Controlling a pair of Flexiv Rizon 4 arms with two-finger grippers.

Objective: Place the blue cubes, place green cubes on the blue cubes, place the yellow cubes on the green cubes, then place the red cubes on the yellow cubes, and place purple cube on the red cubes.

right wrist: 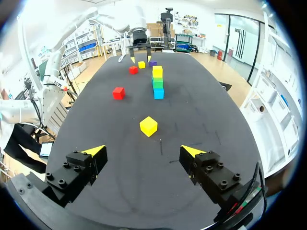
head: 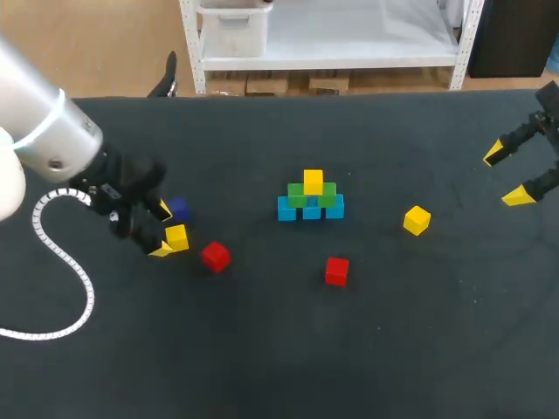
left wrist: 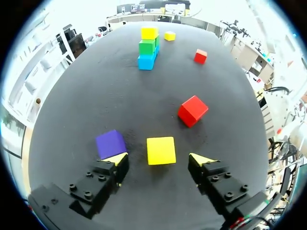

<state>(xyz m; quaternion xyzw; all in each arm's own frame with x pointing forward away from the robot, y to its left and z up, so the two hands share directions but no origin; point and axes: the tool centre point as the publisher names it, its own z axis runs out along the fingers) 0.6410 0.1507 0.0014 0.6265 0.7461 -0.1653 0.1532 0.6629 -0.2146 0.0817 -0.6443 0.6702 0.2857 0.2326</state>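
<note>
Head: L gripper at lower left, fingers apart round yellow cube; stack at centre. L wrist: cube lies between the fingers, untouched; purple cube is just beside one finger, so centre up and close w/o nudging it. R wrist: R gripper spread wide, holding nothing.

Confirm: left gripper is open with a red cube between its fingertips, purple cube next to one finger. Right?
One error: a yellow cube, not a red one, sits between the fingertips of the open left gripper. The purple cube does sit next to one finger. The left wrist view shows it; the nearest red cube lies further ahead.
</note>
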